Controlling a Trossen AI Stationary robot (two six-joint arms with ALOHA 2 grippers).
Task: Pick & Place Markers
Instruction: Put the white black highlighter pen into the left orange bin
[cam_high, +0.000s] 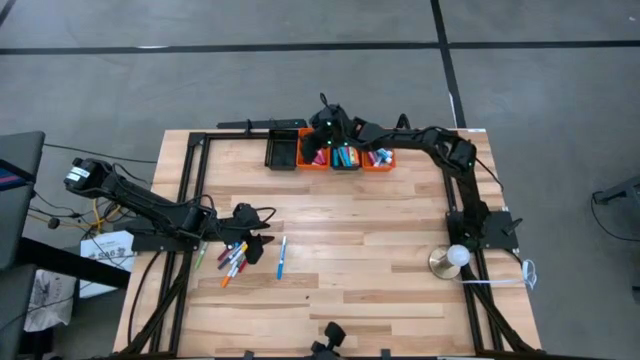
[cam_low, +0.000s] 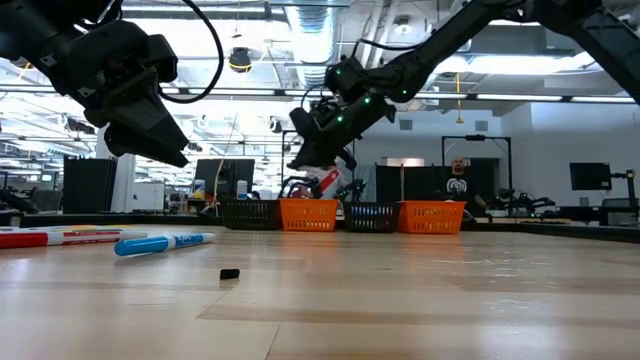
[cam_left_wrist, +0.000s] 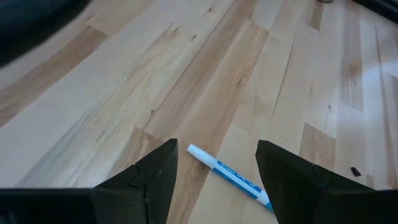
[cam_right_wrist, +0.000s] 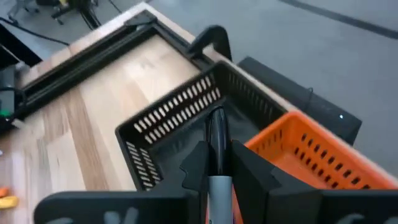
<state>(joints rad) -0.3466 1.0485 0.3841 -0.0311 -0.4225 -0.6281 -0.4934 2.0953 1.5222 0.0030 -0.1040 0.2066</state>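
Several markers (cam_high: 232, 258) lie in a loose heap on the wooden table, near its left side. A blue marker (cam_left_wrist: 230, 177) lies flat just to their right. My left gripper (cam_left_wrist: 214, 155) hangs open above the blue marker, one finger on either side of it, touching nothing. At the far edge my right gripper (cam_right_wrist: 217, 155) is shut on a black-capped marker (cam_right_wrist: 216, 134) over the black bin (cam_right_wrist: 168, 134), the leftmost in a row of bins (cam_high: 335, 157). My right gripper pinches the marker's pale barrel (cam_right_wrist: 217, 180) between its two fingers, which lie along it. The fingers slant down toward the table's far left. The black cap end (cam_right_wrist: 216, 124) sticks out past the fingertips, lifted clear above the black bin.
An orange bin (cam_right_wrist: 311, 155) stands right beside the black one; the other bins (cam_high: 360, 157) hold markers. A small black piece (cam_low: 229, 273) lies on the table. A white ball on a round base (cam_high: 452, 258) stands by the right arm's base. A black frame edges the table.
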